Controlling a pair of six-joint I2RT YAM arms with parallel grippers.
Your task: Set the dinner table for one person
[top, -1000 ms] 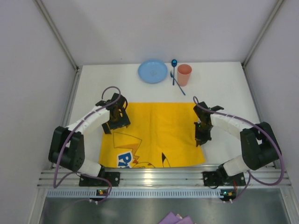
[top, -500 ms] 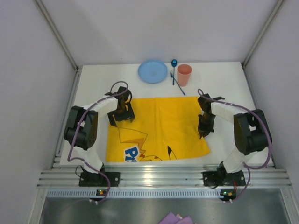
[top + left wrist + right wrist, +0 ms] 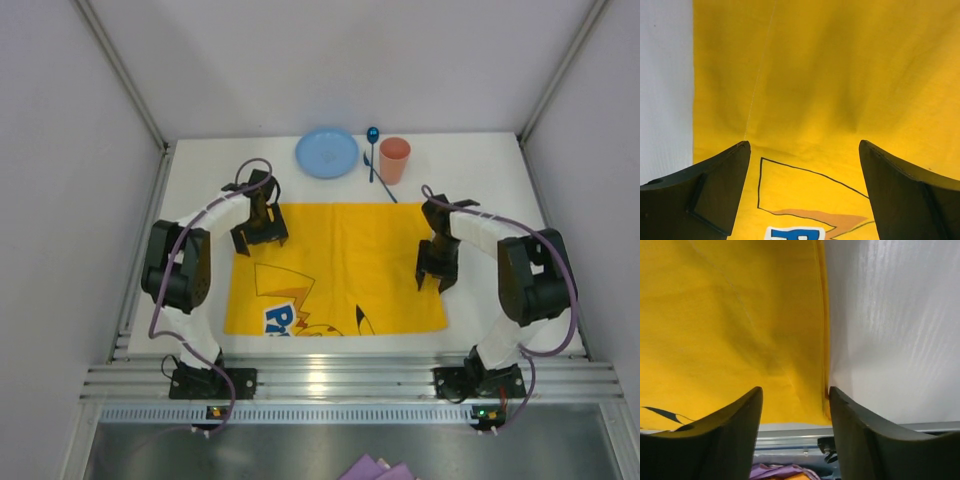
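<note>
The dinner table (image 3: pixel 480 200) is a white tabletop with a yellow cartoon-printed placemat (image 3: pixel 340 265) lying flat in its middle. At the far edge sit a blue plate (image 3: pixel 326 153), an orange cup (image 3: pixel 394 160) and a blue spoon (image 3: pixel 373 150). My left gripper (image 3: pixel 260 238) hangs open over the placemat's far-left part; the left wrist view shows only yellow placemat (image 3: pixel 815 90) between the jaws of the left gripper (image 3: pixel 802 187). My right gripper (image 3: pixel 437 280) is open at the placemat's right edge. In the right wrist view that cloth hem (image 3: pixel 824 340) runs past the right gripper (image 3: pixel 795 407), with nothing between its fingers.
A metal rail (image 3: pixel 320 380) runs along the near edge by the arm bases. Grey enclosure walls stand to the left, right and back. Purple cloth (image 3: pixel 375 468) lies below the rail. A fork-like blue utensil (image 3: pixel 383 185) lies beside the cup.
The placemat has slid away from the near edge and now lies flat. My right gripper has opened and let go of the right edge. The left arm has moved farther away.
</note>
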